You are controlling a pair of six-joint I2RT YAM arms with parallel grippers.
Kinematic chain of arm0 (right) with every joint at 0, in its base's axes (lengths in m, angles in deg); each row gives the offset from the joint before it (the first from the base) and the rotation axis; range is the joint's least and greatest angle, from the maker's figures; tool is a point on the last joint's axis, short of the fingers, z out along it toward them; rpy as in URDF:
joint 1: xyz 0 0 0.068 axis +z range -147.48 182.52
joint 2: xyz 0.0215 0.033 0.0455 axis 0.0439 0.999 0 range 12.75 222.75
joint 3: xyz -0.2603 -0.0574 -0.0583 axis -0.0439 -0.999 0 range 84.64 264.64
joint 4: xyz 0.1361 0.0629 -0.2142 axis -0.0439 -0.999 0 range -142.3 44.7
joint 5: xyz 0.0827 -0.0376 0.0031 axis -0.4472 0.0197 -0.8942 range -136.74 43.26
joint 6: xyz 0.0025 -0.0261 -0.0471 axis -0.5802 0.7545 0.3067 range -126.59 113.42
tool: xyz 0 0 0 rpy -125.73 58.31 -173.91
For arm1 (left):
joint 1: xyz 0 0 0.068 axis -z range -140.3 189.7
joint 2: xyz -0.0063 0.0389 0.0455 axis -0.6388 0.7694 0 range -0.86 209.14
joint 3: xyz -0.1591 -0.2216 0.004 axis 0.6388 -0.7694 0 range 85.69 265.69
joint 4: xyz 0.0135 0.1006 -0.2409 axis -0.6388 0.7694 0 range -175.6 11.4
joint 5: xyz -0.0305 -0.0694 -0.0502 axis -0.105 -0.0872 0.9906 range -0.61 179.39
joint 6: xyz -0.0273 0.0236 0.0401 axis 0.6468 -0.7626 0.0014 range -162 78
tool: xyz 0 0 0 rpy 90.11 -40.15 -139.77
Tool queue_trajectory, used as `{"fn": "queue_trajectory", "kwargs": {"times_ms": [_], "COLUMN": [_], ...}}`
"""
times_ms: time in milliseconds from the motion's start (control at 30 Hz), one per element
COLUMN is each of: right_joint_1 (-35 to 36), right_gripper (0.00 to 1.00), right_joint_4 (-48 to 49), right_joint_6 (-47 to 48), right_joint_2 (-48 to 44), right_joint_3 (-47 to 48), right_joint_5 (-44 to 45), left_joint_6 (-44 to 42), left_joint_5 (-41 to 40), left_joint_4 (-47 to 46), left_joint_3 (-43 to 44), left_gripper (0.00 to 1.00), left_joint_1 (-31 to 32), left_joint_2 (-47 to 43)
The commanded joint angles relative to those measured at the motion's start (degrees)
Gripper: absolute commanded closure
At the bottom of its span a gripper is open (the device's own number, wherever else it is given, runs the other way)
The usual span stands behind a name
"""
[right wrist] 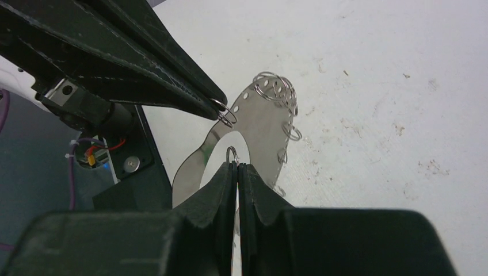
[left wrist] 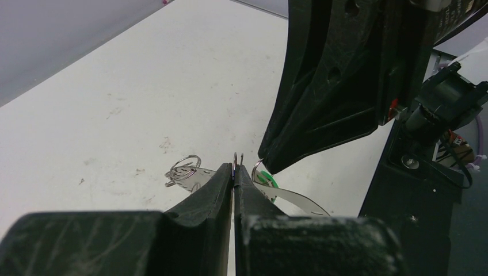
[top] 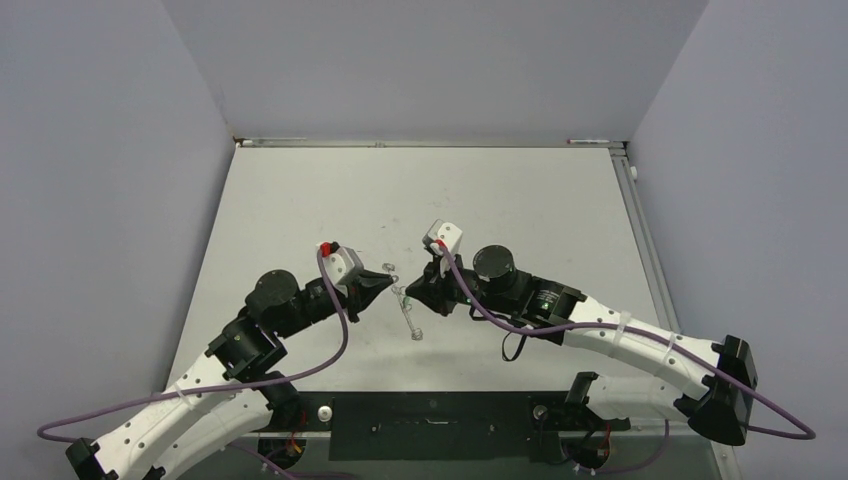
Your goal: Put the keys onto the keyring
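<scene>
The keyring (top: pixel 408 318) is a flat grey metal plate with small wire loops on its rim, held on edge above the table between both grippers. My left gripper (left wrist: pixel 235 168) is shut on one of its rim loops; the plate (left wrist: pixel 193 177) spreads to both sides of the jaws. My right gripper (right wrist: pixel 237 165) is shut on a small wire loop in front of the plate's opening (right wrist: pixel 262 123). In the left wrist view that loop joins the green key (left wrist: pixel 269 180), which hangs just under the right fingertips (left wrist: pixel 270 161). In the top view the left gripper (top: pixel 388 283) and right gripper (top: pixel 410 290) nearly touch.
The white table (top: pixel 500 200) is walled by grey panels at the back and sides. A black base plate (top: pixel 430 425) lies along the near edge between the arm bases. Purple cables trail from both wrists.
</scene>
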Motion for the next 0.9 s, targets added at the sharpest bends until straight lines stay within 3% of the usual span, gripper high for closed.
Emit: {"fn": "queue_trajectory", "kwargs": {"times_ms": [0,867], "right_joint_1": [0.88,1.23], "right_gripper": [0.95,0.95], "right_joint_4": [5.05,5.87], "right_joint_6": [0.93,1.39], "right_joint_2": [0.21,-1.11], "right_joint_3": [3.26,4.22], "right_joint_5": [-0.98,1.15], "left_joint_6": [1.35,2.11], "left_joint_5": [2.71,3.58], "left_joint_4": [-3.86,-3.14], "left_joint_3": [0.54,0.38], "left_gripper": [1.00,1.00], "left_joint_1": [-0.34,-0.32], "left_joint_2": [-0.50,-1.26]}}
